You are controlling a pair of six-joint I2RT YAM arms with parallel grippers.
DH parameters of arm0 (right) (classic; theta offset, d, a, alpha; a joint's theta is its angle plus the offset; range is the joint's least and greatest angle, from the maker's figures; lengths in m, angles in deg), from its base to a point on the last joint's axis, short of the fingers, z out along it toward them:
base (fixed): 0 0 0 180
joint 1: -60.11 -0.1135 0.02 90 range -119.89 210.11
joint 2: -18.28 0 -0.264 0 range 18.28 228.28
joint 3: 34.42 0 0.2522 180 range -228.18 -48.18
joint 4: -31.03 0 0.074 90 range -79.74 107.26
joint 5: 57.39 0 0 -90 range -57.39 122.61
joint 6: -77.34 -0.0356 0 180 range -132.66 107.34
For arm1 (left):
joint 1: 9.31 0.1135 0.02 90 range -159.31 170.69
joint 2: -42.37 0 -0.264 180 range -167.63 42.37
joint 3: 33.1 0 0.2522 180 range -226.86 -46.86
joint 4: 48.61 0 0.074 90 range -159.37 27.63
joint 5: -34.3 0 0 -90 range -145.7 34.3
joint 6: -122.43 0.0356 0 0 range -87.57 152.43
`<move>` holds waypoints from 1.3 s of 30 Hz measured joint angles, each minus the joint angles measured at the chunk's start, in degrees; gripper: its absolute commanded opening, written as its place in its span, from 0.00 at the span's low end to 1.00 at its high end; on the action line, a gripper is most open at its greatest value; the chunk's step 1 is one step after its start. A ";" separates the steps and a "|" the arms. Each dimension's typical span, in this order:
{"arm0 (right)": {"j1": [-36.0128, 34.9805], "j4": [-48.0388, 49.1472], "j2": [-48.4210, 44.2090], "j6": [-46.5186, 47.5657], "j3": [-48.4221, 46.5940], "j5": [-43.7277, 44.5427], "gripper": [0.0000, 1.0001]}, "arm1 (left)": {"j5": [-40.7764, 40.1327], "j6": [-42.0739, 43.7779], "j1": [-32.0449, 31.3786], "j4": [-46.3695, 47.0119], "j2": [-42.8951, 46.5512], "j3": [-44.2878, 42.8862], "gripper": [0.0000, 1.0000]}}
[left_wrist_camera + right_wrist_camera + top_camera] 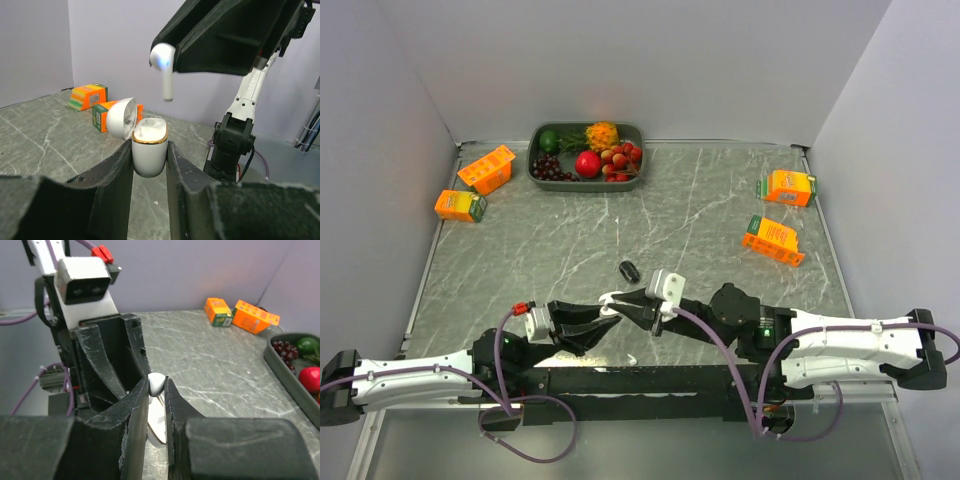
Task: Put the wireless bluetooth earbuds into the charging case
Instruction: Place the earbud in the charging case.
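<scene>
Left wrist view: the left gripper [149, 148] is clamped on the charging case [149, 161], one finger on each flank. The case stands upright, its lid [121, 118] hinged back toward the left of this view and the mouth open upward.

The right gripper [157, 390] is closed on the head of a white earbud [162, 60]. The stem hangs free below the jaws, its long axis close to vertical and its tip pointing down.

Governing relation: the earbud sits above the case mouth and slightly to its right in this view, clear of the rim and not touching. Judgement: the right arm carries the part and is the one to move, while the left arm acts only as the fixture. A small shift toward the case, then a straight descent stem-first, appears to be required. Which socket lies under the stem cannot be told.

Outward: the overhead view shows both grippers meeting near the front of the table [720, 220]. Orange cartons [89, 96] stand well behind the case.
</scene>
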 measured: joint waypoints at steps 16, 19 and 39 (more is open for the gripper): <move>-6.23 7.19 4.17 6.62 2.69 15.50 0.00 | -0.24 -2.64 0.00 -0.37 0.52 0.00 0.01; -6.64 8.46 4.22 7.61 3.43 17.90 0.00 | -0.57 -2.80 0.00 -0.35 1.33 0.00 0.01; -8.83 11.45 4.22 7.85 4.39 20.44 0.00 | -1.53 -2.84 0.00 -0.52 2.01 0.11 0.01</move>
